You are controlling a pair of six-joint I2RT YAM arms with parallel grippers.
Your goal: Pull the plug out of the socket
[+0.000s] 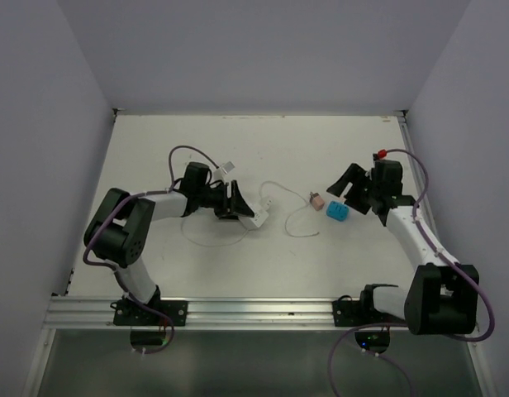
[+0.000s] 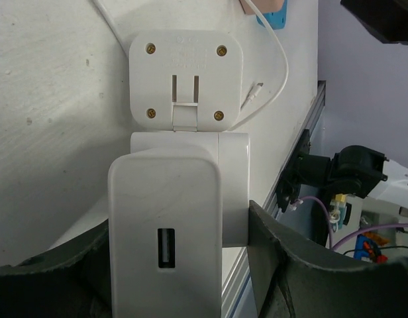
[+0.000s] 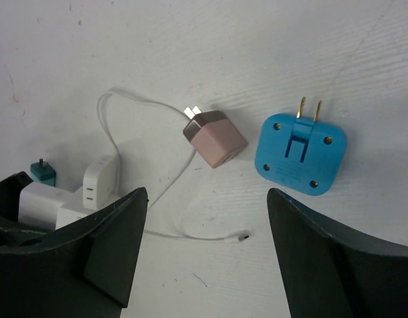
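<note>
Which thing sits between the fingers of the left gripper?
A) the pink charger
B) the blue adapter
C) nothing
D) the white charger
D: in its wrist view the left gripper clamps the white charger, while the blue adapter and pink charger lie loose on the table.

Nothing legible here, folks.
Faint embossed lettering along the top of the white adapter (image 2: 185, 79), way too small to read.
</note>
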